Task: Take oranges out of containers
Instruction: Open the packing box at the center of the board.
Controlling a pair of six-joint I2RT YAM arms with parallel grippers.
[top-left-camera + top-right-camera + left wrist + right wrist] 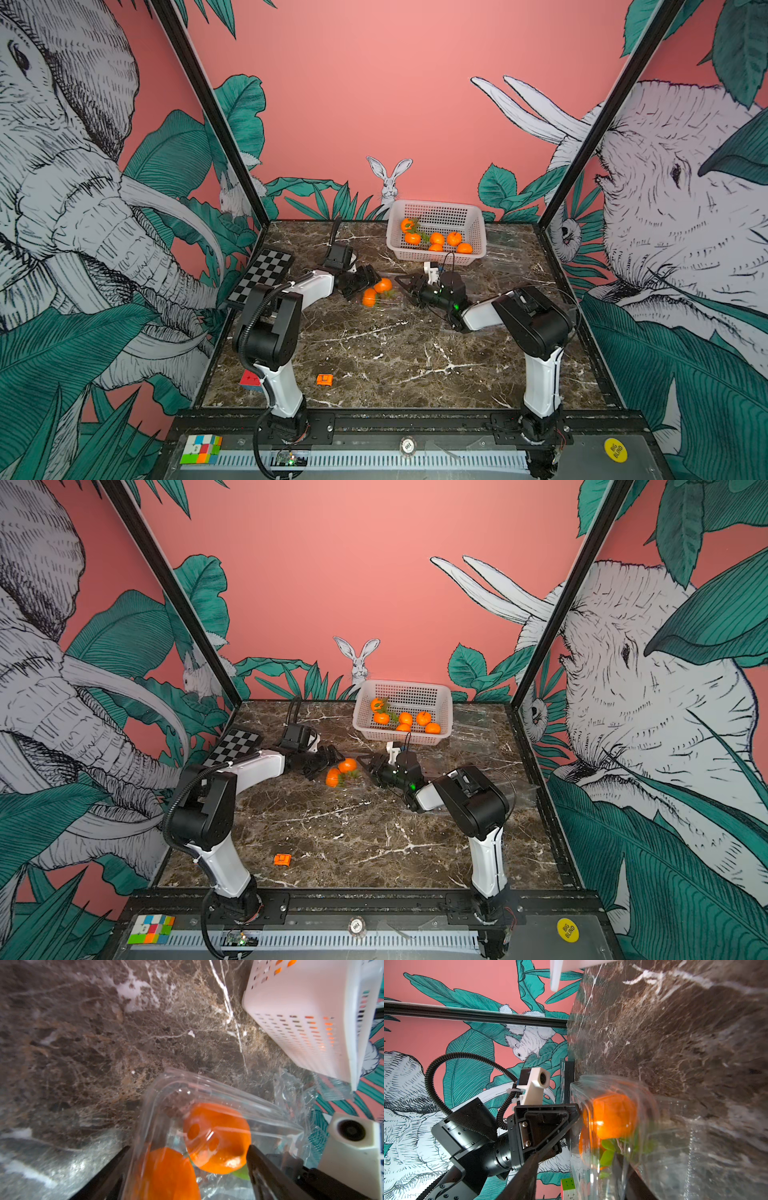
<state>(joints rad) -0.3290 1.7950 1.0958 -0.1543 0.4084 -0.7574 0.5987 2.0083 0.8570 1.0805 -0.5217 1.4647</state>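
The clear container (pixel 166 1082) that has fruit in it lies near the middle of the worktop (pixel 395 353), a little toward the back edge. Two oranges sit inside, the back orange (pixel 382 285) and the front orange (pixel 369 298), touching each other, with green leaves (pixel 607 1157) tucked beside them.

The left hand (pixel 368 280) comes at the box from the left edge's side. Its wrist view shows the two black fingers (pixel 261 1167) set apart, with the box and both fruits between them. Whether they press the plastic I cannot tell.

The right hand (pixel 404 286) meets the same box from the opposite side (its fingers are blurred and half behind clear plastic in its own wrist view). They seem to stand apart with a wall of the box between them, but whether they pinch it or merely sit close, I cannot tell.

Just behind, against the back edge, stands the white basket (pixel 440 210) with six loose oranges (pixel 454 239) in it, some leafy. Beside the basket, toward the back right corner, lie more clear boxes (pixel 505 244), flat and hard to make out.

A checkerboard (pixel 266 274) sits at the left edge. A small orange block (pixel 324 379) lies near the front edge, and a coloured cube (pixel 250 380) peeks from behind the left arm at the front left corner.
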